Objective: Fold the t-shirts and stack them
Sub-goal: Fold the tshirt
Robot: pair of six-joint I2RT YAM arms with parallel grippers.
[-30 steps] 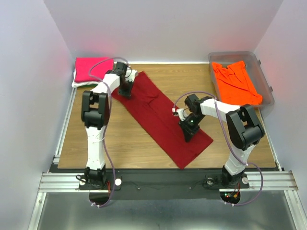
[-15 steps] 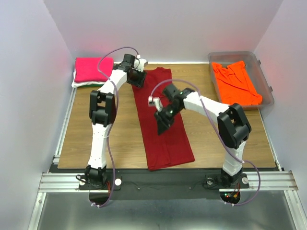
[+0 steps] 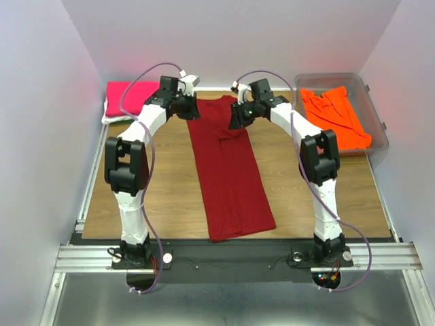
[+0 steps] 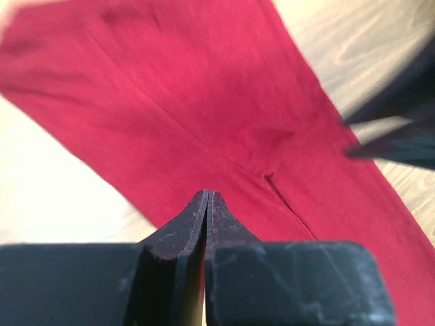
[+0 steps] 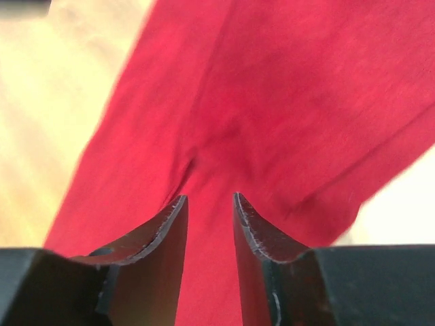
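Observation:
The dark red t-shirt (image 3: 228,170) lies flat as a long folded strip running from the far edge to the near edge of the table. It fills both wrist views (image 4: 204,88) (image 5: 285,81). My left gripper (image 3: 193,112) is at the strip's far left edge; its jaws (image 4: 207,194) are pressed shut well above the cloth, with nothing seen between them. My right gripper (image 3: 235,122) is at the strip's far right edge, jaws (image 5: 209,197) a little apart over the cloth and empty. The hot pink t-shirt (image 3: 128,97) lies folded at the far left, with a white edge (image 3: 109,119) under it. The orange t-shirt (image 3: 333,117) lies crumpled.
The clear plastic tub (image 3: 370,102) at the far right holds the orange shirt. White walls close in the left, back and right sides. Bare wooden table (image 3: 163,190) shows on both sides of the red strip.
A second ago the red shirt lay diagonally; it was swung straight. Since half a second ago the right gripper moved from mid-strip to the far end, and the left gripper shifted slightly.

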